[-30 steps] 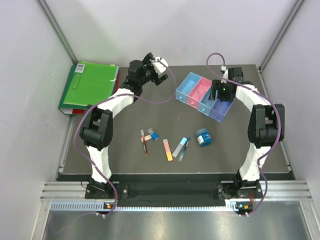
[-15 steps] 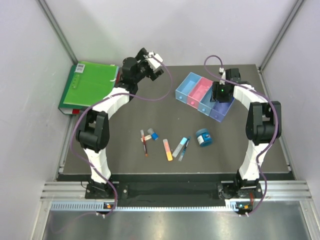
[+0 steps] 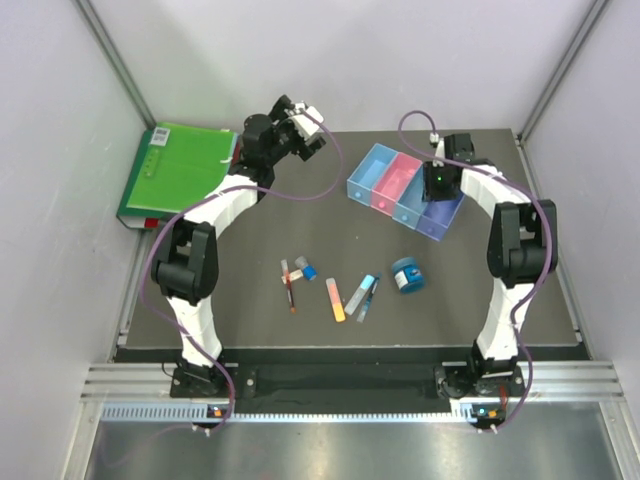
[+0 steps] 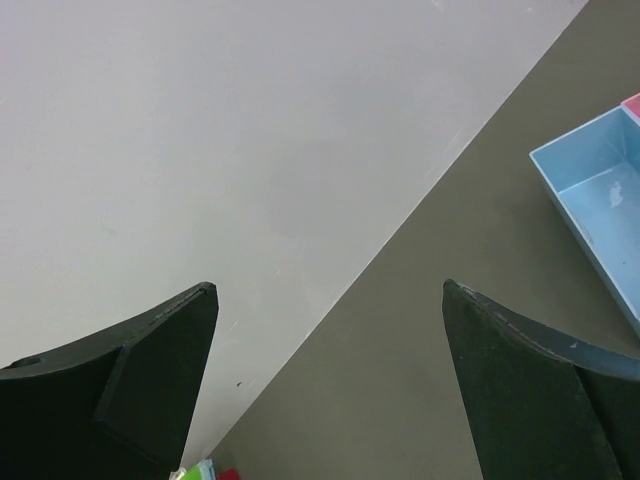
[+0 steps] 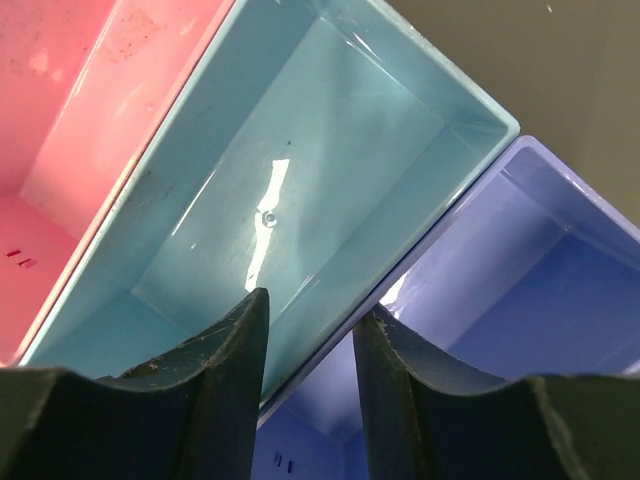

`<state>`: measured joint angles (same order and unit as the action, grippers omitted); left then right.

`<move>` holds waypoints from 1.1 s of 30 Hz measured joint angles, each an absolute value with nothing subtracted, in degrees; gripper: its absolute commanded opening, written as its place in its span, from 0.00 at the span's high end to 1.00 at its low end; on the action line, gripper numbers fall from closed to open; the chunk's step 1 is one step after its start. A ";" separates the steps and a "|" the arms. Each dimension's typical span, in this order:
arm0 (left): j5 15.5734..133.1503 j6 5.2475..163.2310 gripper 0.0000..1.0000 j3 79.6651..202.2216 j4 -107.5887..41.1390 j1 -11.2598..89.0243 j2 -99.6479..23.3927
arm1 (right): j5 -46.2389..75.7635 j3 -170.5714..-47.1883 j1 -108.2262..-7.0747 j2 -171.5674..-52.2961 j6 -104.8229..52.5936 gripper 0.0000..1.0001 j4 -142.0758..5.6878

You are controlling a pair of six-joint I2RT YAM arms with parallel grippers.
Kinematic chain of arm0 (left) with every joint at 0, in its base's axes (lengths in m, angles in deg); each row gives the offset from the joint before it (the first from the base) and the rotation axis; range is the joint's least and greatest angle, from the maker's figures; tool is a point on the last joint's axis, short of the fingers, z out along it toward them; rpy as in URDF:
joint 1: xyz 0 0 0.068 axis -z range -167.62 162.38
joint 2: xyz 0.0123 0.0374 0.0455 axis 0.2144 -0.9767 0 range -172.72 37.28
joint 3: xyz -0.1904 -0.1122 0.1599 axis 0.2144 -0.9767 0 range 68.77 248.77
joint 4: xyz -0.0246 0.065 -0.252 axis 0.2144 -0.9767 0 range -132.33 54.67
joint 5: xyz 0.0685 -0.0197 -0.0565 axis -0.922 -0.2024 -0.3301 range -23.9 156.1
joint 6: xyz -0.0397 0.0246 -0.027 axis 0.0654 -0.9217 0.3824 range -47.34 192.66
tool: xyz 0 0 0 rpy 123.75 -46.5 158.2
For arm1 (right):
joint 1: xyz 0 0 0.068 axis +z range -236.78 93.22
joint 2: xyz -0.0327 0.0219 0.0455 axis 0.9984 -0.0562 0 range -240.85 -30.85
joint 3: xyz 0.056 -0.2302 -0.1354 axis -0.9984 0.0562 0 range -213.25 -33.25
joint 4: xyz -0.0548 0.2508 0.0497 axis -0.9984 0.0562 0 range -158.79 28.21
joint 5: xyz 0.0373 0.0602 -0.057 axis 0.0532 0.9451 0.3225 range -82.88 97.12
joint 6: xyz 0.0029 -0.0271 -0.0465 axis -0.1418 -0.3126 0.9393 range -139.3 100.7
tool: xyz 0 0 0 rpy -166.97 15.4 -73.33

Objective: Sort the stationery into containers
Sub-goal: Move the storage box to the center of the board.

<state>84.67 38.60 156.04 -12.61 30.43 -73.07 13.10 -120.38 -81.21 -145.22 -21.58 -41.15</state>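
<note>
Bins (image 3: 376, 174) row pinched by right gripper (image 5: 310, 308) on the wall between the second blue and the purple one, likely to drag it into place; left gripper (image 4: 328, 290) hangs spread wide, empty, by the back wall (image 4: 200, 130). Blue jar (image 3: 407, 274), red pen (image 3: 291, 292) and other bits lie loose on the surface (image 3: 470, 300), well apart from the bins, none sorted. Versus a second ago the row sits slightly further back-left.

From above, the right gripper (image 3: 438, 182) hides part of the bins (image 3: 368, 178), and we cannot identify the tiny blue-capped piece (image 3: 308, 270). The left wrist view cuts off the light blue bin (image 4: 590, 190) and shows only a sliver of green folder (image 4: 204, 470).
</note>
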 measured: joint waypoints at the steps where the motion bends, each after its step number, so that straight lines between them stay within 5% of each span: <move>1: 84.69 38.64 0.01 156.04 -12.59 30.40 -73.07 | 12.95 -120.58 -81.00 -145.41 -21.10 0.62 -41.24; 33: 81.76 40.67 0.01 155.97 -11.01 28.79 -73.15 | 9.34 -127.85 -72.36 -150.40 -5.34 0.59 -40.47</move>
<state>81.76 40.67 155.97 -11.01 28.79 -73.15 9.34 -127.85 -72.36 -150.40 -5.34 -40.47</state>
